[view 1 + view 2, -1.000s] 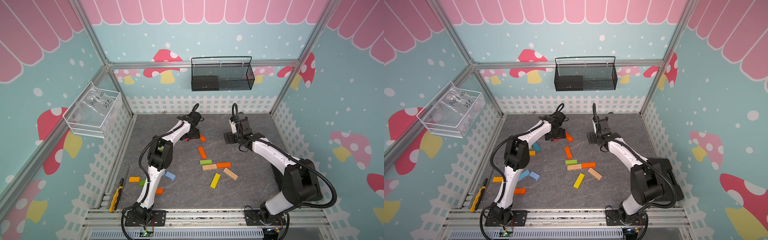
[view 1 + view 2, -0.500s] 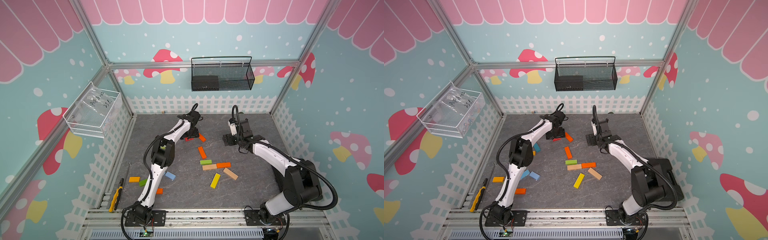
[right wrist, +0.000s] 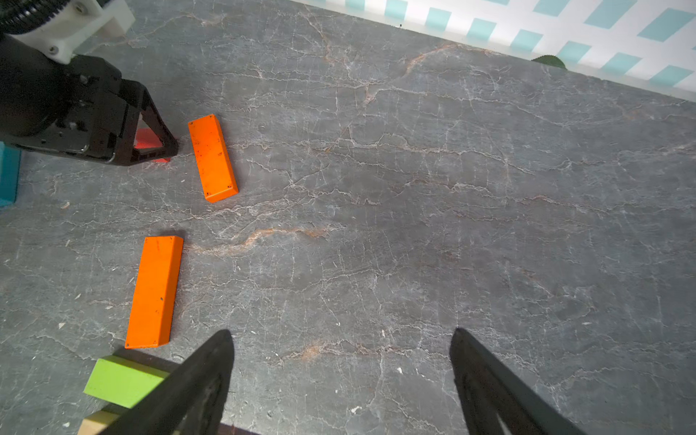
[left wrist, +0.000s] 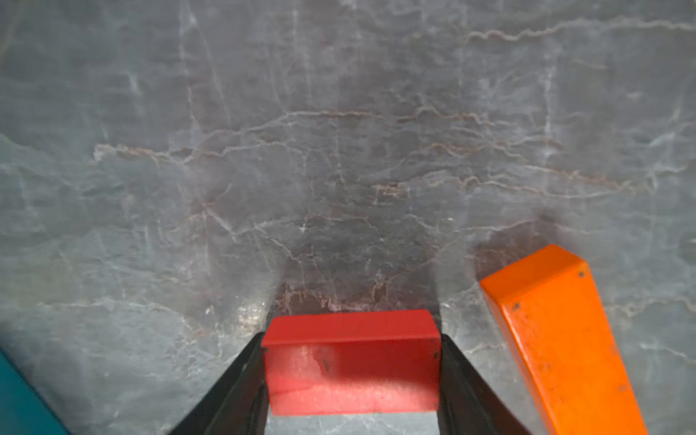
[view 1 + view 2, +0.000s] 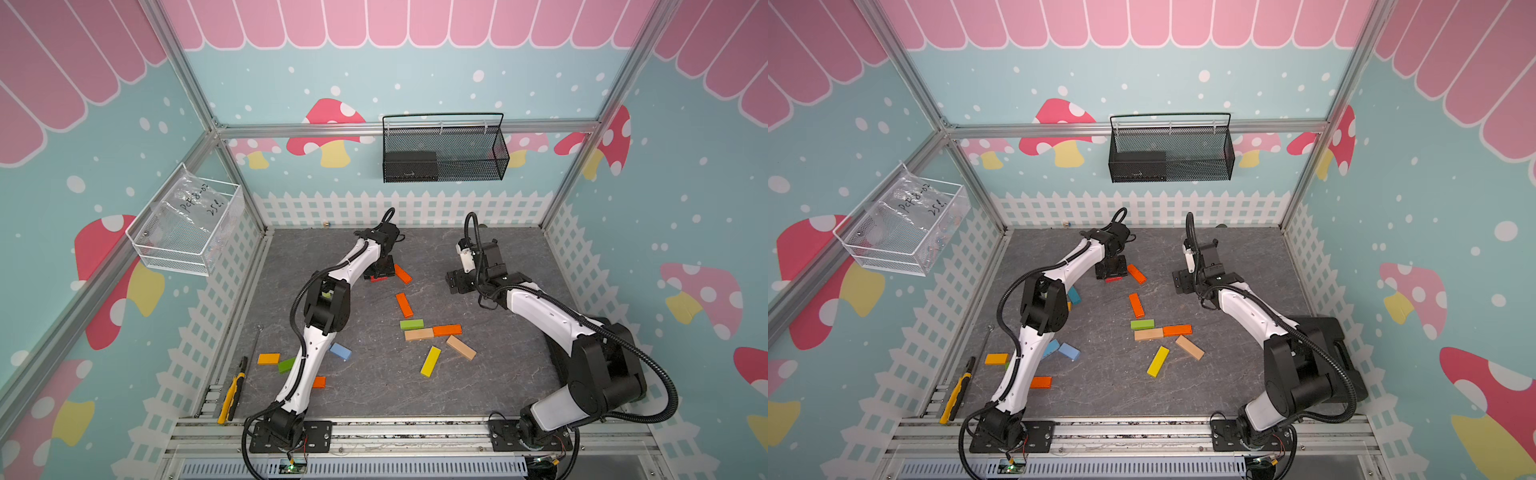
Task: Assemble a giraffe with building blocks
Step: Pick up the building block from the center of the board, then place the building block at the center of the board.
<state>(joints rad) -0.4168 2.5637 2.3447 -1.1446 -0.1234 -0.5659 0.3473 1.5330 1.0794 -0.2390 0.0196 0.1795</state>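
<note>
My left gripper [image 4: 352, 337] is down at the grey floor, shut on a red block [image 4: 350, 369], with one black finger against each of its sides. Both top views show that gripper [image 5: 380, 270] [image 5: 1111, 268] over the red block [image 5: 378, 279] near the back middle. An orange block [image 4: 557, 339] lies just beside it, untouched. My right gripper [image 3: 341, 331] [image 5: 455, 282] hangs open over bare floor, holding nothing. Two orange blocks [image 3: 212, 158] [image 3: 154, 292] and a green one [image 3: 124, 382] lie off to its side. More building blocks lie mid-floor: green [image 5: 411, 324], tan [image 5: 419, 334], orange [image 5: 447, 330], yellow [image 5: 430, 361].
Blue [image 5: 340, 351], orange [image 5: 268, 358] and green [image 5: 286, 365] blocks lie around the left arm's lower links. A yellow-handled tool [image 5: 232, 395] rests at the front left edge. A black mesh basket [image 5: 444, 153] and a clear wire basket [image 5: 187, 232] hang on the walls.
My left gripper's jaws have narrowed from wide open onto the red block. The right gripper has shifted slightly and stays open.
</note>
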